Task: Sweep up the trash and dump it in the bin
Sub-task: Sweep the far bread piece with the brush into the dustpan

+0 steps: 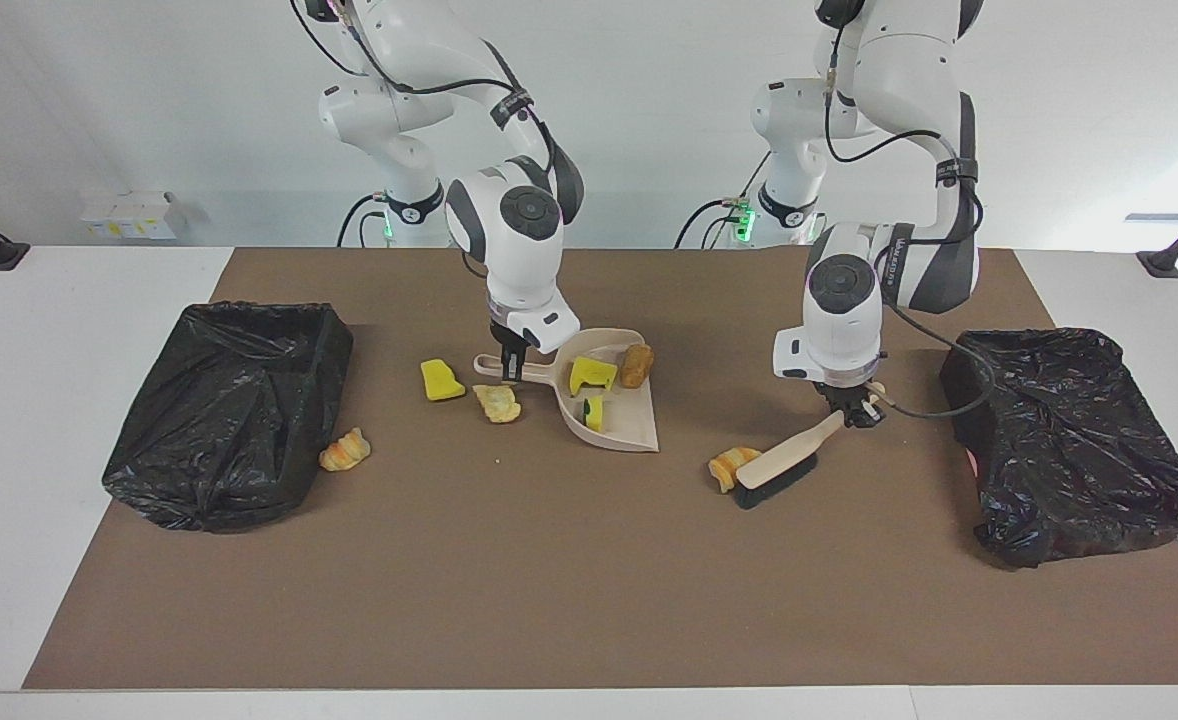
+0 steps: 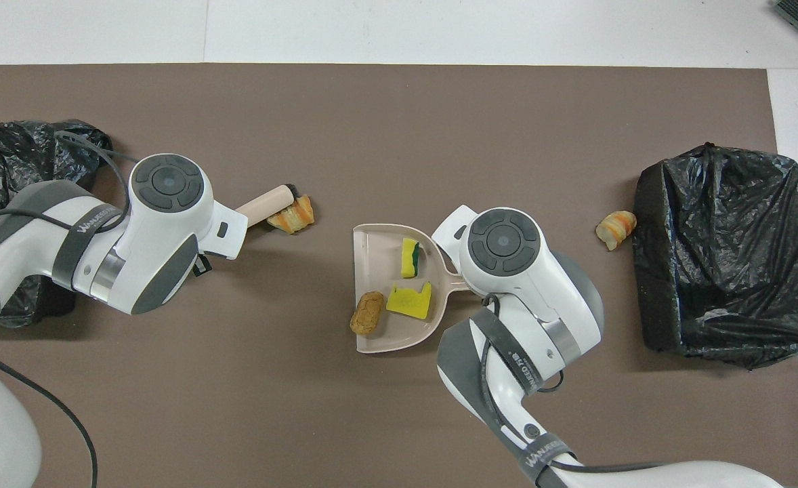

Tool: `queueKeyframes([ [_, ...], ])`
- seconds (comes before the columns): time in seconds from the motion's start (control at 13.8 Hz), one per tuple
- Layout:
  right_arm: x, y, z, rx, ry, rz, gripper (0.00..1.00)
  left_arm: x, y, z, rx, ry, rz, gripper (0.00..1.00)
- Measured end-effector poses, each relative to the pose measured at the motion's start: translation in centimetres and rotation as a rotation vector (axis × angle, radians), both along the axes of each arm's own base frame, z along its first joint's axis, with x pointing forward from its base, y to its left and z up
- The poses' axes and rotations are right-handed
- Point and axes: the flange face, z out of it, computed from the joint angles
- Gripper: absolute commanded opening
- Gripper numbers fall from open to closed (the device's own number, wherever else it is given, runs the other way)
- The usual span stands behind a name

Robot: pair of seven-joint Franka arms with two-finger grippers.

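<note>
Brown mat (image 1: pixel 549 580): left gripper (image 1: pixel 854 412) angles brush (image 1: pixel 779 468) against croissant (image 1: pixel 727 466).

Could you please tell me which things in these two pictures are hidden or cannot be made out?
- Overhead view: the right arm's wrist hides the dustpan handle, the yellow sponge chunk and the pastry piece lying beside it.
- Overhead view: the left arm covers most of the brush and part of the black bin.
- Both views: each bin's inside is too dark to read.
</note>
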Motion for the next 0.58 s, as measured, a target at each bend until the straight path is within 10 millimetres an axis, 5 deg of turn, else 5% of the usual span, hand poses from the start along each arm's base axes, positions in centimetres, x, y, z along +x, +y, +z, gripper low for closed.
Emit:
queueKeyframes([
  [0.29, 0.0, 0.0, -0.1, -0.001, 0.002, 0.0, 0.0, -2.9, -1.7, -0.7, -0.032, 0.041, 0.026, 0.0],
  [0.58, -0.1, 0.0, -0.2, -0.002, 0.003, -0.002, 0.0, -6.5, -5.9, -0.9, -0.042, 0.043, 0.103, 0.0],
])
